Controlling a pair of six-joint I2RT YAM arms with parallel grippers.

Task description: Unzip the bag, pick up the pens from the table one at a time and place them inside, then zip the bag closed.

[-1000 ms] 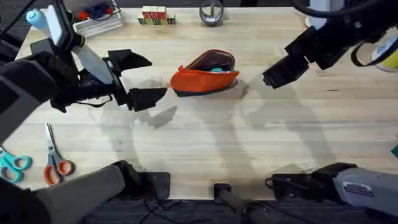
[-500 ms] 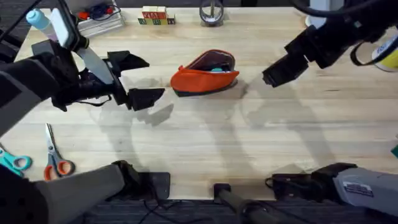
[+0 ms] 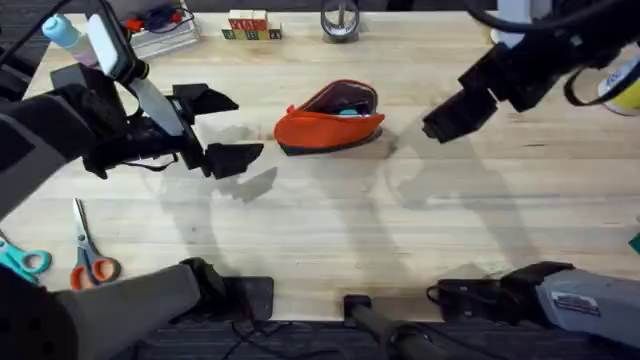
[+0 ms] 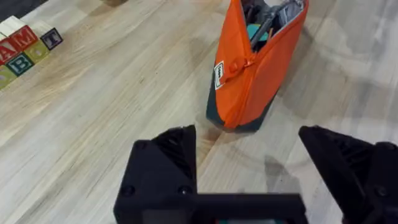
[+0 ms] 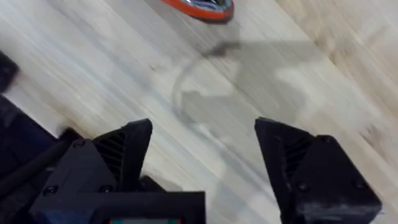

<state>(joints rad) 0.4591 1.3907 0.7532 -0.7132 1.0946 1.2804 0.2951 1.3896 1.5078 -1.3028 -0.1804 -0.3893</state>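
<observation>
Overhead view, left to right. Two pairs of scissors, one teal-handled (image 3: 22,262) and one orange-handled (image 3: 90,262), lay at the table's (image 3: 330,230) left front edge. The left gripper (image 3: 222,128) hovered above the left half of the table, its black fingers spread wide with nothing between them, pointing toward the bag (image 3: 328,122). A band of bare wood separated the fingertips from the bag's near end.

The bag sat at mid-table toward the far side, orange above a dark base, its top gaping open; the left wrist view showed the bag (image 4: 252,68) unzipped, with teal and grey items inside that could not be identified for certain. Lettered blocks (image 3: 251,27) and a metal ring-shaped object (image 3: 340,22) stood at the far edge behind the bag.

The right gripper (image 3: 448,115) hung just right of the bag, apart from it; the right wrist view showed the right gripper's fingers (image 5: 121,152) wide apart and empty over bare planks. The front half of the table lay open.
</observation>
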